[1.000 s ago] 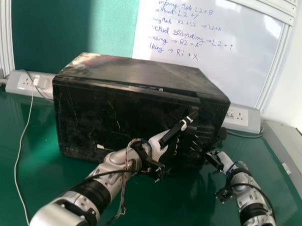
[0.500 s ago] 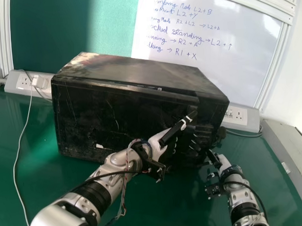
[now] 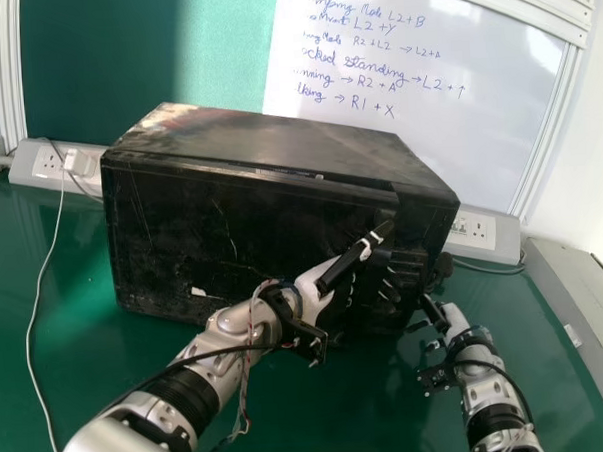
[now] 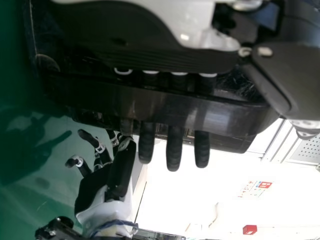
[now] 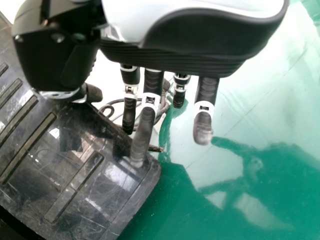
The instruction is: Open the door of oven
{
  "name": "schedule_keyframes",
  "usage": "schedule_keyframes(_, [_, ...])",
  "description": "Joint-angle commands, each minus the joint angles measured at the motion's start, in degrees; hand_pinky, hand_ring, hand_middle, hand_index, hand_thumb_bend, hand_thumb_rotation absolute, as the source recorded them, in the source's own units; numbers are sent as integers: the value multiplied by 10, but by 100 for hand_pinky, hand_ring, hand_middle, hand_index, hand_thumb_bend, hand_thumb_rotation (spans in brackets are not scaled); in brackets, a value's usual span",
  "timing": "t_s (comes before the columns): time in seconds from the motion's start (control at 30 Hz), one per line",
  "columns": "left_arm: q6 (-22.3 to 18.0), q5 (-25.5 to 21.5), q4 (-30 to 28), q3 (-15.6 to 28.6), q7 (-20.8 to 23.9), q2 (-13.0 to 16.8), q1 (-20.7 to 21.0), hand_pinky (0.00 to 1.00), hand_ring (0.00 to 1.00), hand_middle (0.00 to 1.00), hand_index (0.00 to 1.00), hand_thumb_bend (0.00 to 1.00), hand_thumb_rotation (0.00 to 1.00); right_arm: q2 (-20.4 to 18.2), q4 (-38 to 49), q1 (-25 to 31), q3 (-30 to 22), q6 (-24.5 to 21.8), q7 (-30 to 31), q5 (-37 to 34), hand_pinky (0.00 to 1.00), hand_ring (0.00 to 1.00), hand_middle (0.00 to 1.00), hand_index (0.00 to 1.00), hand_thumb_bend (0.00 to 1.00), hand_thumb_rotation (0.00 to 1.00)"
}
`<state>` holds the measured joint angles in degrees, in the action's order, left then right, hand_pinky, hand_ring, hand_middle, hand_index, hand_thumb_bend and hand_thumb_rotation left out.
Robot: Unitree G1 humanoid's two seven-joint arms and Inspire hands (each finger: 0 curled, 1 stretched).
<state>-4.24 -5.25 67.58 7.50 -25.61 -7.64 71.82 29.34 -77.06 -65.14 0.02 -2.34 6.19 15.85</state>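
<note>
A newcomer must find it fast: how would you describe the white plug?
Start from the big black oven on the green table. Beyond its left side, a white socket strip sits at the table's back edge. The plug is the white block jutting from that strip, unlike the flat socket just to its left.

Left hand [image 3: 312,293]: we lose part of its fingers [image 4: 174,147] behind black bar [image 4: 170,109].
Left arm [image 3: 193,383]: bottom edge cuts it.
</note>
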Motion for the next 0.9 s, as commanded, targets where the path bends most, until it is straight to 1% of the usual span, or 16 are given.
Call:
schedule_keyframes(0.0, [-9,-26,-42,1,-15,-47,-9,1,6,9,10,100,93,4,5,0,1,7,-7,-1,11,18,34,73,51,59])
schedule_keyframes(0.07, [-5,-28,-54,-2,-16,-49,-15,1,6,9,10,100,93,4,4,0,0,3,-12,-2,11,18,35,77,51,65])
schedule_keyframes(0.13, [3,-30,-69,-6,-18,-50,-22,1,6,9,11,100,92,4,4,-1,-6,-2,-13,-7,11,18,36,78,51,65])
schedule_keyframes(0.17, [8,-31,-76,-7,-18,-50,-25,1,6,9,11,100,92,4,3,-1,-12,-7,-13,-13,11,18,36,78,51,63])
schedule_keyframes(0.2, [11,-34,-83,-9,-20,-50,-28,1,6,10,11,100,92,6,1,0,-13,-10,-13,-13,10,17,34,77,52,62])
schedule_keyframes(0.27, [17,-38,-98,-14,-23,-51,-36,1,6,10,11,100,91,8,1,-1,-16,-15,-12,-16,9,16,31,75,54,67])
schedule_keyframes(0.3, [20,-40,-106,-15,-24,-51,-40,1,6,10,11,100,91,8,1,-2,-17,-19,-13,-18,8,15,29,73,56,66])
schedule_keyframes(0.37, [26,-47,-120,-19,-30,-51,-47,1,6,10,11,100,91,9,3,-1,-20,-19,-13,-25,7,14,27,70,57,68])
schedule_keyframes(0.43, [30,-54,-135,-23,-38,-51,-55,1,6,10,11,100,91,11,3,0,-22,-19,-12,-28,6,13,28,71,56,66])
schedule_keyframes(0.53, [48,-59,-166,-32,-40,-53,-66,1,6,10,11,100,91,15,3,0,-18,-22,-8,-22,6,14,29,71,55,70])
schedule_keyframes(0.6, [59,-65,-188,-39,-40,-54,-75,1,6,9,11,100,91,16,4,1,-21,-23,-8,-25,6,14,29,72,53,71])
schedule_keyframes(0.67, [71,-68,-208,-45,-40,-53,-81,1,6,9,11,100,91,16,4,-1,-31,-30,-9,-35,6,13,29,73,54,72])
schedule_keyframes(0.73, [82,-74,-222,-49,-43,-52,-87,1,6,9,11,100,92,15,4,0,-42,-34,-11,-45,5,12,28,72,56,71])
schedule_keyframes(0.8, [92,-79,-236,-55,-47,-48,-94,1,6,10,11,100,91,16,5,3,-46,-30,-11,-49,5,12,27,73,56,73])
schedule_keyframes(0.87, [93,-83,-249,-60,-51,-45,-103,1,6,10,11,100,91,16,4,4,-47,-32,-10,-49,6,12,26,71,56,76])
